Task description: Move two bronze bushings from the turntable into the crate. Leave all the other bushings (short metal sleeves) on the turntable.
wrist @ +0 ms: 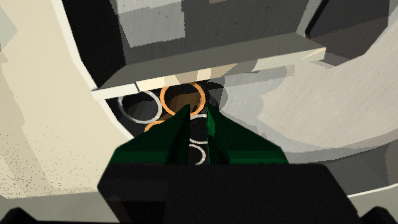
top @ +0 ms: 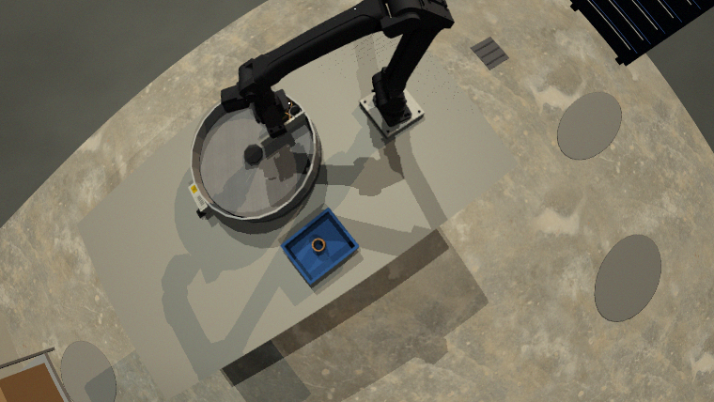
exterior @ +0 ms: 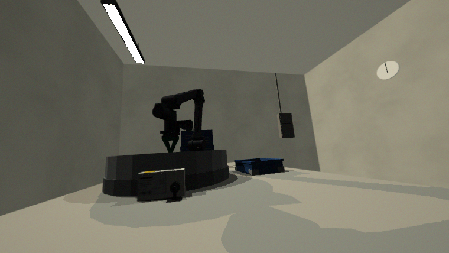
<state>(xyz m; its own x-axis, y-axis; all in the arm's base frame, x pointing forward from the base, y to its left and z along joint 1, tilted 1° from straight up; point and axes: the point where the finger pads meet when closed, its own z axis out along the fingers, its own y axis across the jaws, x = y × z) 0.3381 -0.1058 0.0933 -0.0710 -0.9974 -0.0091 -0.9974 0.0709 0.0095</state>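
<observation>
The turntable (top: 220,164) (exterior: 122,165) (wrist: 305,105) has a high rim. In the wrist view, a larger bronze bushing (wrist: 203,97) stands by the divider, a smaller bronze bushing (wrist: 154,124) is partly hidden by the left finger, and a silver bushing (wrist: 142,122) stands left of them. Two more silver bushings show between the fingers, below them. My gripper (exterior: 170,152) (wrist: 198,111) is slightly open and empty, its tips at the larger bronze bushing's near right edge in that view; their height is unclear. A bronze bushing (top: 312,244) stands in the blue crate (top: 333,265) (exterior: 267,166).
A pale divider wall (wrist: 230,62) runs beside the bushings on the turntable. A dark hub (top: 253,154) stands at its centre. A small labelled box (top: 197,196) (exterior: 153,187) is at its outer side. The crate stands beside the turntable, away from the arm's base plate (top: 416,113).
</observation>
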